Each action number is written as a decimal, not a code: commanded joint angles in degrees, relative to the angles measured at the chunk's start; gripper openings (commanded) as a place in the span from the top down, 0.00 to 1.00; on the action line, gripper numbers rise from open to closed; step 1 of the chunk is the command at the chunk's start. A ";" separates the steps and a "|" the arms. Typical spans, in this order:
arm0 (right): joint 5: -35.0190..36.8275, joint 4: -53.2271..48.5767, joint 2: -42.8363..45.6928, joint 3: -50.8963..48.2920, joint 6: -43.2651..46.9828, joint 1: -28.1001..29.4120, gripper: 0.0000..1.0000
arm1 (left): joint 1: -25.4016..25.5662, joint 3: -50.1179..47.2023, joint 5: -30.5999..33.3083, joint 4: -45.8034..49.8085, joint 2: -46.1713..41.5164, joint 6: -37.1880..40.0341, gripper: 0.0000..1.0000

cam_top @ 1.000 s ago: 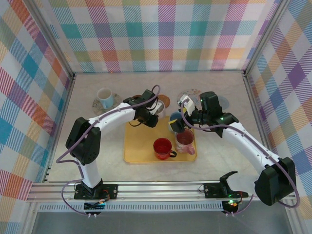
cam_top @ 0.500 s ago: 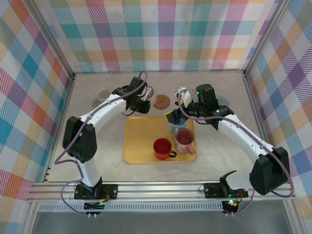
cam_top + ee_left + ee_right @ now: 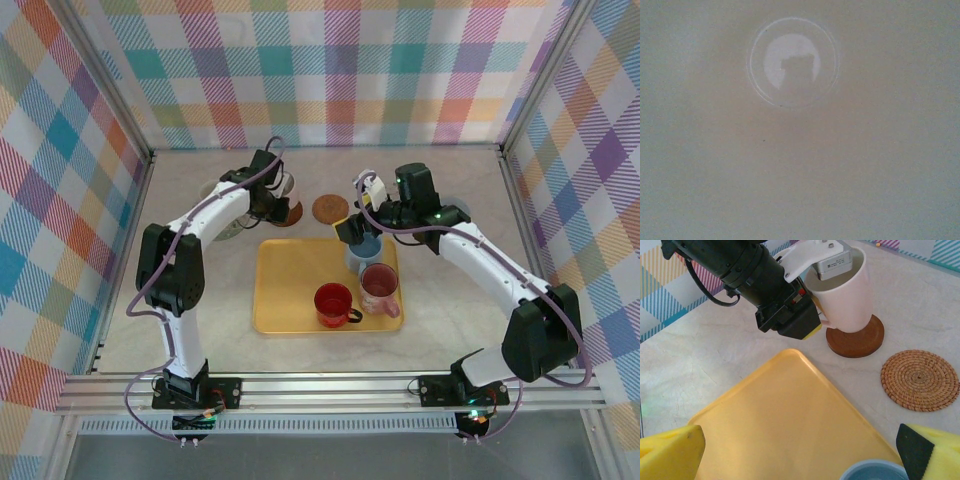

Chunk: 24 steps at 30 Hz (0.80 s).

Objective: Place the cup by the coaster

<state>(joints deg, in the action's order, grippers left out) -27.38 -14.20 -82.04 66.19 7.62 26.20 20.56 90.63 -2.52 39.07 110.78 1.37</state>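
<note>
We judge the step in hand to be the set-down. The cup (image 3: 842,292) hangs from the left jaws, which are clamped on its handle with both fingers outside the cup, and its base sits over the brown coaster (image 3: 856,337). From the right wrist view we cannot tell whether the base already touches the disc or hangs just clear of it. The cup leans a little, so to do this well we would level it first. Then we would lower it straight down until the base rests flat, and only then part the jaws and back them clear of the handle, so they do not hook it and tip the cup. We would also keep the base inside the brown disc and away from the woven coaster (image 3: 920,380), which lies near it at about 4 o'clock in that view. Seen from above, the left arm (image 3: 215,225) reaches far forward toward 12 o'clock and bends right at the wrist. That puts the cup (image 3: 285,190) just off the 11 o'clock corner of the yellow tray (image 3: 290,290), on the tabletop (image 3: 450,330). The left wrist camera looks down into the cup's pale floor (image 3: 792,62). The right arm (image 3: 480,260) curls in from 3 o'clock. Its jaws stand wide open and hold nothing, the yellow pads (image 3: 670,450) spread above the tray's far edge by the blue cup (image 3: 365,255).
</note>
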 commanded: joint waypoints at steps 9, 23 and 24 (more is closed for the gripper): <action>0.22 -1.01 -3.72 4.12 -0.93 -0.12 0.01 | -3.62 8.89 -0.64 0.24 7.78 3.68 1.00; 0.04 -1.27 -5.06 5.17 -1.40 0.00 0.01 | -5.69 6.54 -2.00 -3.22 9.54 3.64 1.00; -0.04 -1.26 -5.06 5.10 -1.38 0.00 0.01 | -5.70 6.41 -2.23 -3.38 9.58 3.64 1.00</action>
<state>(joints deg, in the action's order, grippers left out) -26.79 -14.90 -86.54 69.89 6.76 26.20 15.49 96.97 -3.55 39.66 121.30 4.14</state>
